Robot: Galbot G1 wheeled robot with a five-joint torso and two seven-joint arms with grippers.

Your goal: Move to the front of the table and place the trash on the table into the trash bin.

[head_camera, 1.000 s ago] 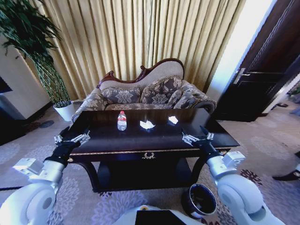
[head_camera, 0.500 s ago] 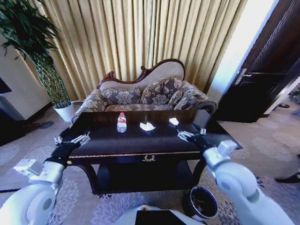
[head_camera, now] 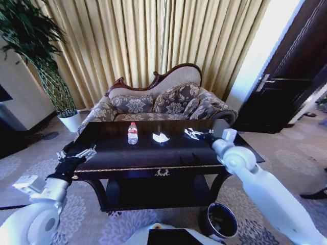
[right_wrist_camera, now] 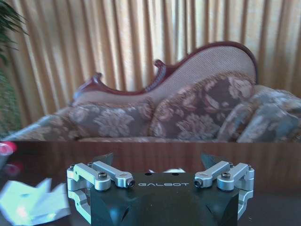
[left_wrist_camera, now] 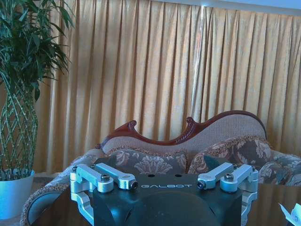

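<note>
Reaching across the table (head_camera: 153,153), the right gripper (head_camera: 192,133) has advanced over the last second from the near right edge of the tabletop to the far right region, and now nears the crumpled white paper piece (head_camera: 189,130) lying there. In the right wrist view, the right gripper's jaws stand spread wide, with a sliver of white paper visible just beyond the gripper body between them, so the paper is still below and beyond the jaws, not yet between them. A second crumpled paper piece (head_camera: 161,137) rests near the middle of the tabletop, and the clear plastic bottle (head_camera: 133,132) stands upright just to its left; both are unchanged in position. The left gripper (head_camera: 76,154) remains parked at the near left corner of the table, its fingers open and holding nothing, showing only a slight settling of the arm. The trash bin (head_camera: 218,220) stands on the carpet below the table's near right corner, beside the right arm's base. The head camera has held its framing, so the shift is arm motion only. Judged from this layout, the drive to the table is complete and the first pick is under way: three pieces of trash are on the table, none is in the bin.
</note>
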